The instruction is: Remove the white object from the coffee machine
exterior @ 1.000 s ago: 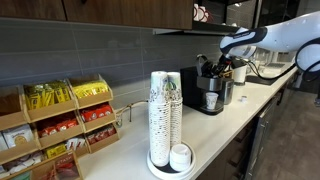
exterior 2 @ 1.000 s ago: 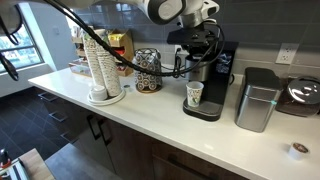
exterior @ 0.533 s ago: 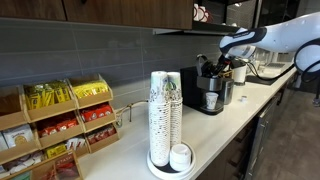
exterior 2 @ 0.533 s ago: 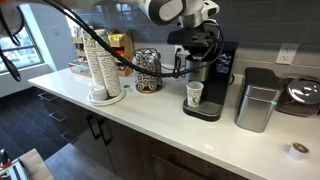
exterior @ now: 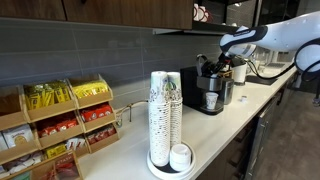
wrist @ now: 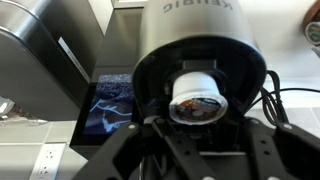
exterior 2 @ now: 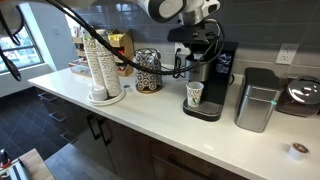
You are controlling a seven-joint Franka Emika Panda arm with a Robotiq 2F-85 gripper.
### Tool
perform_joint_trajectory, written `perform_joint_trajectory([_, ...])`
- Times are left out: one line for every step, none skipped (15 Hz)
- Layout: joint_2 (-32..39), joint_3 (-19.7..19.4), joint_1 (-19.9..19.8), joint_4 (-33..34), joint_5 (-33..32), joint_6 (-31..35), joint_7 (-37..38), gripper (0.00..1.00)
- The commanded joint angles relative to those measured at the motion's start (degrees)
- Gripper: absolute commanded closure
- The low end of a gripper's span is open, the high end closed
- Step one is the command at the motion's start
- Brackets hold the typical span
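The black coffee machine (exterior: 200,90) (exterior 2: 213,82) stands on the white counter, and a pale printed paper cup (exterior 2: 194,95) sits on its tray. In the wrist view the machine's round open top (wrist: 150,60) fills the middle of the frame. The white object (wrist: 197,95), a small round pod with a dark foil lid, sits tilted in the middle of that opening. My gripper (wrist: 197,118) hangs over the top of the machine (exterior 2: 200,45) (exterior: 213,68), its dark fingers closed on either side of the pod.
Tall stacks of white cups (exterior: 165,115) (exterior 2: 100,65) stand on the counter. Yellow and red snack racks (exterior: 60,125) sit by the wall. A silver box appliance (exterior 2: 258,97) stands next to the machine, and a small pod (exterior 2: 297,150) lies in front of it, to the right.
The arm has edged slightly upward over the machine. Everything else is unchanged.
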Motion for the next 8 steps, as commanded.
perform_joint_trajectory([-1.3,0.1,-0.5,0.4,0.5,0.0,-1.0,0.71])
perform_joint_trajectory([-1.9,0.0,-0.4,0.3,0.3,0.0,-1.0,0.71])
perform_joint_trajectory([-2.9,-0.3,-0.3,-0.1,-0.2,0.0,-0.8,0.71])
perform_joint_trajectory([-4.0,-0.3,-0.3,-0.6,-0.4,-0.5,-0.8,0.71])
perform_joint_trajectory([-5.1,-0.4,-0.2,-1.1,-0.5,-0.8,-0.9,0.71])
perform_joint_trajectory([-6.7,-0.4,-0.3,-2.0,-0.7,-1.7,-1.4,0.71])
perform_joint_trajectory([-7.9,-0.3,-0.3,-2.6,-0.6,-2.6,-2.0,0.71])
perform_joint_trajectory([-9.7,0.0,-0.3,-4.2,-0.4,-4.0,-3.7,0.71])
